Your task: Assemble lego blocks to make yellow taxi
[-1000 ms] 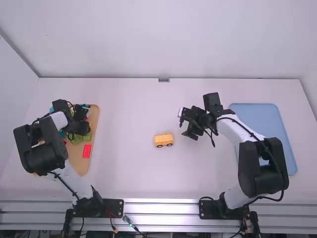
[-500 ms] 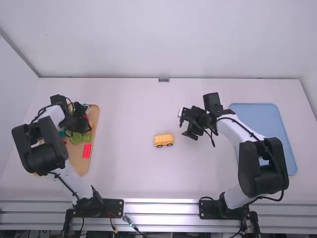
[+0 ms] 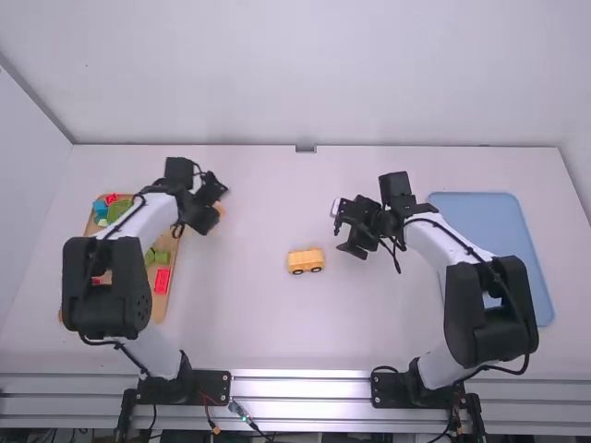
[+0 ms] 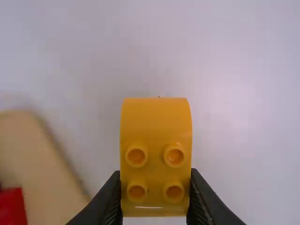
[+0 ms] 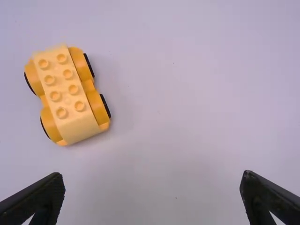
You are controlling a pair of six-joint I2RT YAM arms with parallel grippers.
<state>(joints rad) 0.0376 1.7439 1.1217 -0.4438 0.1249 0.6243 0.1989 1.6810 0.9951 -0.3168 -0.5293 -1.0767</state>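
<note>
1. One yellow car [image 3: 306, 261] sits on the table [image 3: 277, 323], between my two grippers but nearer to me than either. In the right wrist view I see two rows of studs along its top and dark wheels down both sides.
2. My left gripper [image 3: 214, 205] has its fingers closed on a yellow brick [image 4: 156, 122], one finger at each side. The brick's four studs face my wrist camera, and beyond them its surface curves away. I have it above the table, just off the far right part of the board [image 3: 159, 307].
3. My right gripper [image 3: 343, 238] is over the table, to the right of the car and a little farther out. Its fingers stand wide apart with nothing between them, and they are not touching the car.
4. The board lies at the left of the table, partly under my left arm. On it I can make out a red brick [image 3: 162, 281], a green brick [image 3: 162, 257] just beyond that, and a blue brick [image 3: 100, 209] toward the far left corner.
5. A blue tray [image 3: 503, 240] lies at the right, partly behind my right arm.
</note>
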